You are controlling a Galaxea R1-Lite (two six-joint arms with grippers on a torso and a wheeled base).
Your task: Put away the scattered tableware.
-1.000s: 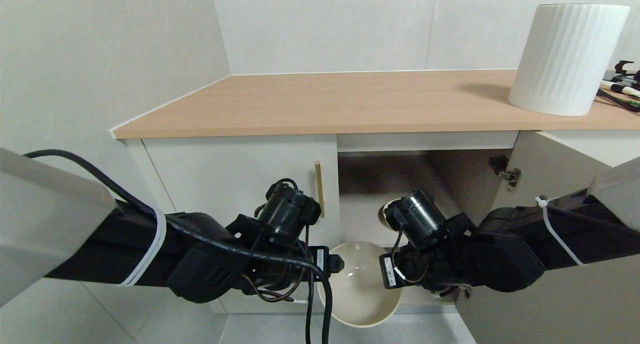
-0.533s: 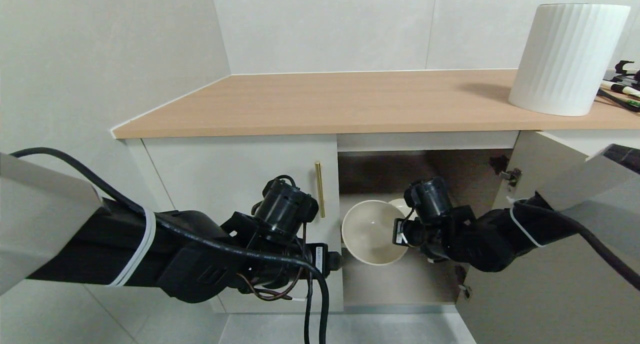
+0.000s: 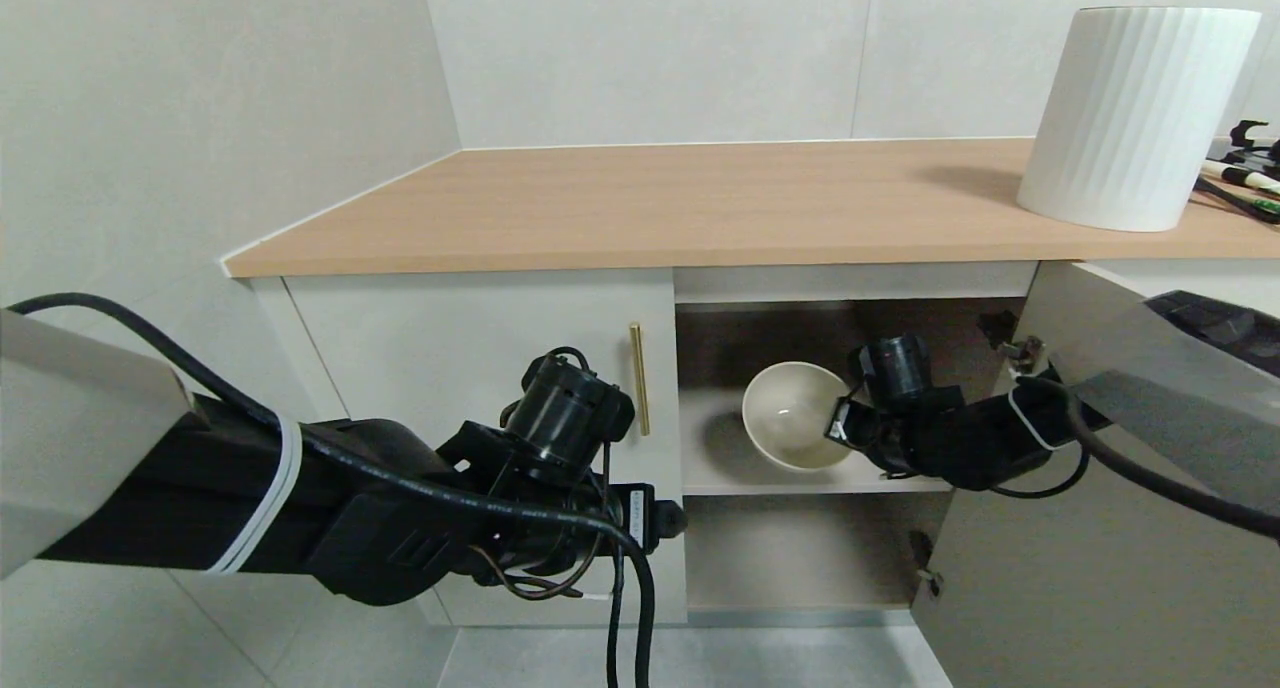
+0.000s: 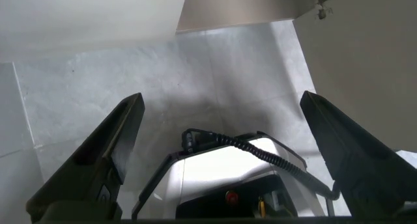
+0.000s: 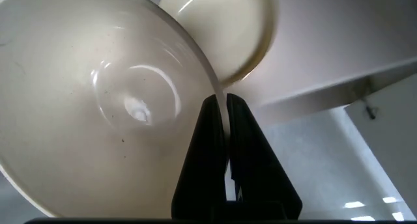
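A light wooden countertop runs along a pale tiled wall above a white base cabinet, whose left door is shut behind a slim brass bar handle and whose right door stands swung open. Inside the open compartment, the right gripper holds a cream round ceramic bowl over the pale inner shelf. The bowl is tilted, with its hollow facing outward. Whether its lower edge touches the shelf cannot be told. In the right wrist view, the gripper's 2 black fingers are pinched together on the bowl's thin rim, 1 inside and 1 outside. A second, smaller cream round dish lies just beyond the held bowl, deeper in the cabinet.

The left gripper hangs low in front of the shut left door, above pale grey floor tiles. Its 2 fingers are spread wide with nothing between them.

On the countertop's far right stands a tall white ribbed cylinder, with several pens lying just beside it.
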